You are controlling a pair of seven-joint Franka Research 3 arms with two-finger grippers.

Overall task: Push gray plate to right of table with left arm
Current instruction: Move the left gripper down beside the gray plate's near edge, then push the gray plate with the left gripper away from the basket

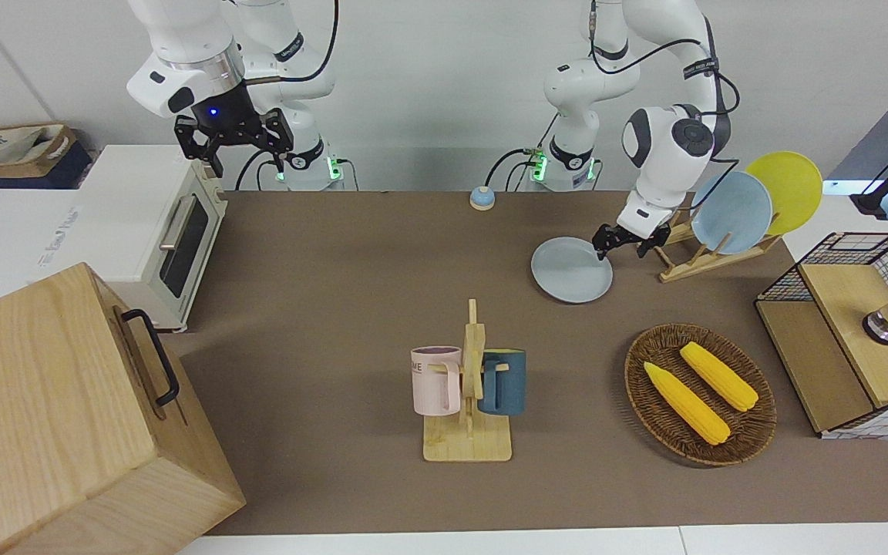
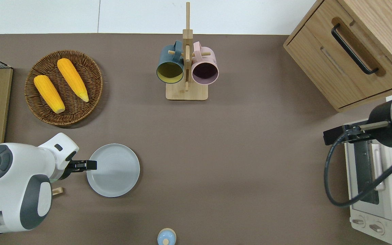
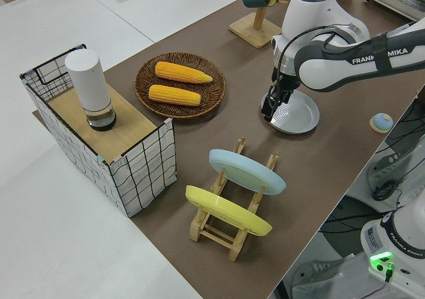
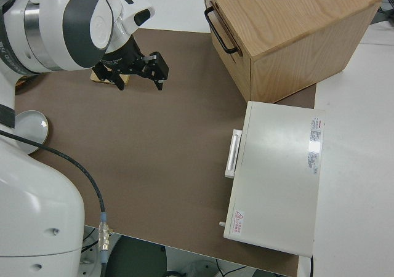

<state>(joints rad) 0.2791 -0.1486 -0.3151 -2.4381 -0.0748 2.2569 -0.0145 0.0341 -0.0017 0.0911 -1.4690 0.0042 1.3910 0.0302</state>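
Left gripper (image 2: 92,165) sits low at the gray plate's (image 2: 113,170) rim, on the side toward the left arm's end of the table (image 2: 237,153); fingers wide open. Right arm's parked.

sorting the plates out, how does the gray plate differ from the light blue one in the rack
The gray plate lies flat on the table; the light blue plate stands tilted in the wooden rack. The gray one is paler and grayer. The left gripper is at the gray plate's rim. Both are round.
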